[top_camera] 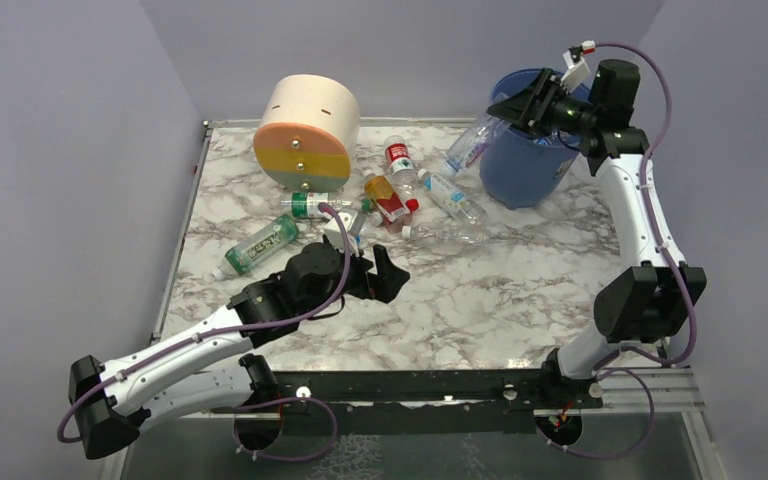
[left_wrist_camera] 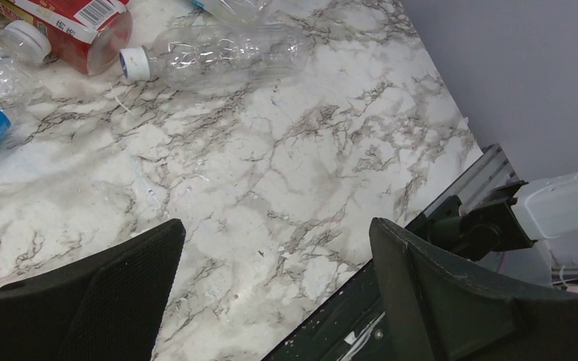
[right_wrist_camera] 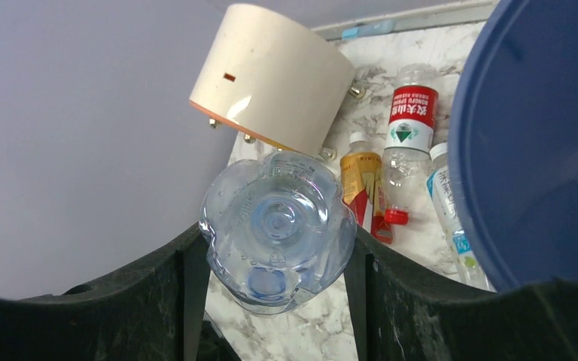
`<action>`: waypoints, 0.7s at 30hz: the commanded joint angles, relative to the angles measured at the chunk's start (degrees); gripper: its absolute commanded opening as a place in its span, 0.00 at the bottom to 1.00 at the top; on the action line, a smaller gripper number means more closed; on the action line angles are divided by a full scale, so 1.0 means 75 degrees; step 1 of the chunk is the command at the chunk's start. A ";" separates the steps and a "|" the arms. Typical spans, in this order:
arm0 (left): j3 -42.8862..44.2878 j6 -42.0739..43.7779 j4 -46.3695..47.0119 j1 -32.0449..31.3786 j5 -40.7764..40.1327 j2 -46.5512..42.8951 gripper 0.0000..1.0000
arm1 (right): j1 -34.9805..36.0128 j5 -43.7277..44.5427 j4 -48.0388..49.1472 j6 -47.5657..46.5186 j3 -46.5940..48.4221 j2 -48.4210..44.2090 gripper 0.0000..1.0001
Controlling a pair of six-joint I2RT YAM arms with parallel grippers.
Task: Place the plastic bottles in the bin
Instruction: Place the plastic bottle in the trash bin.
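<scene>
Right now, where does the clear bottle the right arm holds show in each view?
Top external: clear bottle upper right, just left of the blue bin's rim.
Left wrist: not in it.
Right wrist: bottle at centre, base toward the camera, between the jaws.
Shared landmark: cream cylinder, in top and right wrist views only.

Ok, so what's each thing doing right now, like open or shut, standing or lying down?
right gripper, shut on the clear bottle
clear bottle, held in the air beside the bin, not in yet
left gripper, open and empty above the table
bin, standing upright
other bottles, lying on their sides on the table
cream cylinder, resting on its side
</scene>
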 commanded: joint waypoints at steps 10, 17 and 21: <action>0.0122 0.0131 0.0208 -0.0008 -0.0079 0.0247 0.99 | -0.1887 -0.1305 0.3226 0.2676 -0.0263 0.0163 0.62; 0.0122 0.0095 0.0230 -0.0007 -0.0047 0.0314 0.99 | -0.2633 -0.1132 0.4984 0.3922 -0.1035 0.0168 0.62; 0.0134 0.0072 0.0268 -0.0007 0.0000 0.0396 0.99 | -0.2809 -0.0679 0.5461 0.4178 -0.1388 0.0122 0.62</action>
